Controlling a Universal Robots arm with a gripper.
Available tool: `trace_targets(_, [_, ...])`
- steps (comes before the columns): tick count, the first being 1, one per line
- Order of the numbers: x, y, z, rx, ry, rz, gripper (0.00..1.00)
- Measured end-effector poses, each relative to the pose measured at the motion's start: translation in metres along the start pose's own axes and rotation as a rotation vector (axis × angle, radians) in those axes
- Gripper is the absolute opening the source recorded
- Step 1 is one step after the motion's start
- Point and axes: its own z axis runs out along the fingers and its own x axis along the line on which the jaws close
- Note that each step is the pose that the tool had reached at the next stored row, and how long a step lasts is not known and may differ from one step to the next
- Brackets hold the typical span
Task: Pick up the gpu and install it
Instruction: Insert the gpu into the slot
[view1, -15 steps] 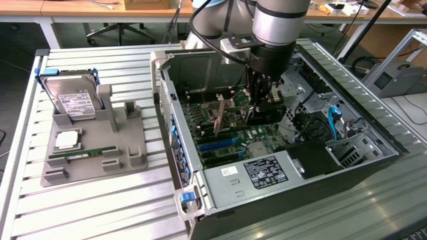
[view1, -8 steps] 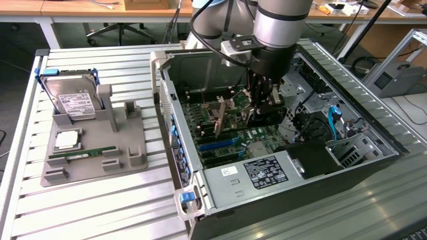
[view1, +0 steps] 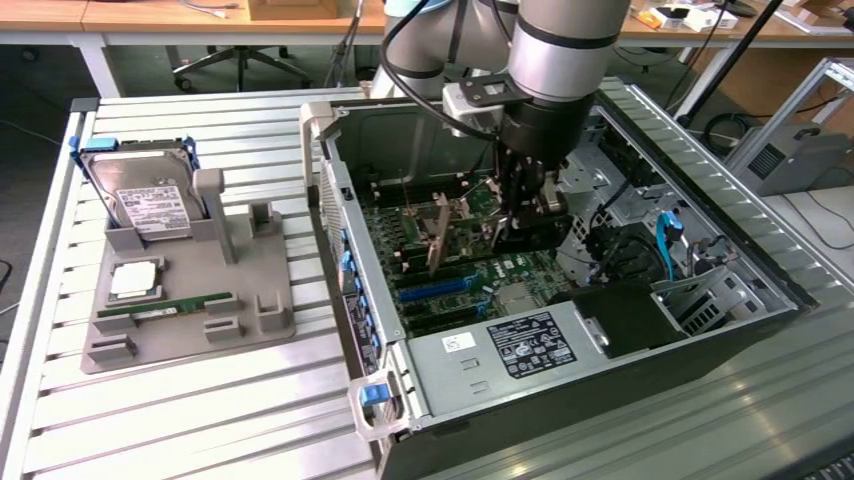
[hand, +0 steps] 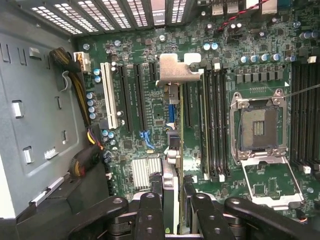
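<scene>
One gripper (hand: 172, 212) is clenched on the gpu (hand: 174, 125), held edge-on above the motherboard (hand: 250, 65) inside the case (view1: 350, 180). Seating it well likely means keeping the card upright, lined up along its slot, bracket toward the rear wall. Labels on the power supply (view1: 514, 345) and hard drive (view1: 147, 205) are unreadable.

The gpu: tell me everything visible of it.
The gpu is a thin flat card standing on edge, upright, inside the open computer case, over the green motherboard. A silver metal bracket caps one end. The gripper holds its upper edge between its fingers.
</scene>
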Motion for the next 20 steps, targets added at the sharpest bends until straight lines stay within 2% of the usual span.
trace_targets(3, [0.0006,0.0001,0.0005,-0.0015,-0.0160,0.002,0.27])
trace_targets(5, [0.0009,0.0000,0.0008,-0.0018,-0.0200,0.002,0.27])
trace_targets(20, [0.0083,0.0022,0.0030,-0.0018,-0.0206,0.002,0.27])
